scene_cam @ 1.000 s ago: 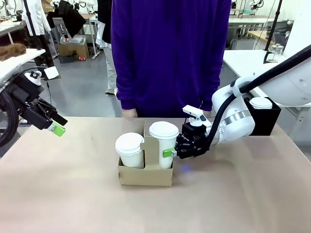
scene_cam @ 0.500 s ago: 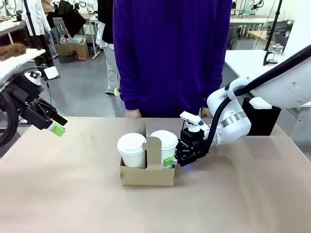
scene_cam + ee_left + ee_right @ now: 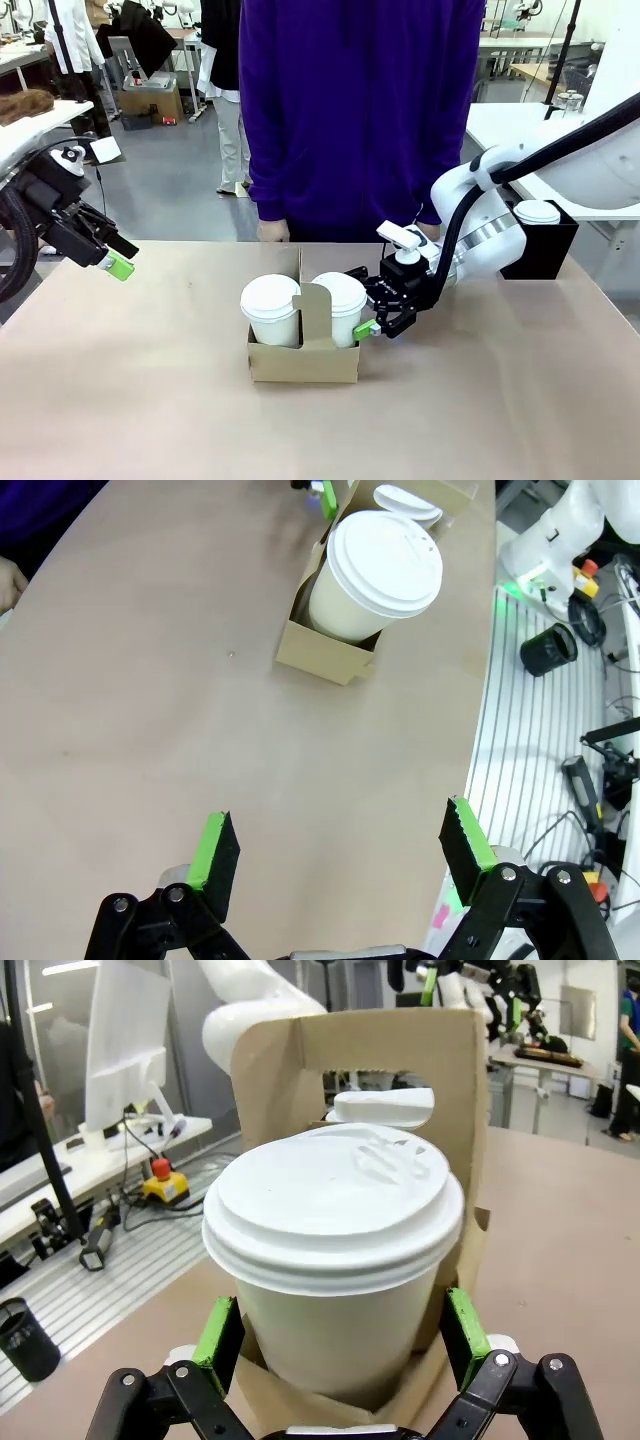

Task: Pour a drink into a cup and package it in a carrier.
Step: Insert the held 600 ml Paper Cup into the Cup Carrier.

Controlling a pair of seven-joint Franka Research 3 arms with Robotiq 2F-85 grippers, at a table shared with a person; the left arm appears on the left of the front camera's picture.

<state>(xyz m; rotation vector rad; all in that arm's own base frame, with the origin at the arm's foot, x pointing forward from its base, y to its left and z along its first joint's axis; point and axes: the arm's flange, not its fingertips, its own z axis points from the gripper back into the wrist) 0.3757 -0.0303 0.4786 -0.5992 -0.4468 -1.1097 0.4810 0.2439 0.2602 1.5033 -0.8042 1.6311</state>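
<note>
Carrier (image 3: 302,361) stood at the centre of the front view, on the brown table (image 3: 150,400), with its upright handle tab rising between two lidded white cups. One cup (image 3: 339,306) occupied the compartment on the picture's right; a second cup (image 3: 270,309) occupied the compartment on the picture's left. Both cups sat upright with white lids fitted.

Right gripper (image 3: 366,300) was positioned just right of the carrier, at the level of the right-hand cup. In the right wrist view, its jaws were spread, with the green pads (image 3: 218,1332) standing on either side of the cup (image 3: 335,1260) and apart from its wall; the cup was not clamped. The carrier's handle tab (image 3: 365,1070) rose directly behind that cup.

Left gripper (image 3: 113,258) hung at the left edge of the front view, above the table and well apart from the carrier. In the left wrist view its jaws (image 3: 340,850) were spread wide and held nothing; the carrier (image 3: 330,650) appeared in the upper centre of that frame.

A person in a purple top (image 3: 360,110) stood at the far side of the table.
</note>
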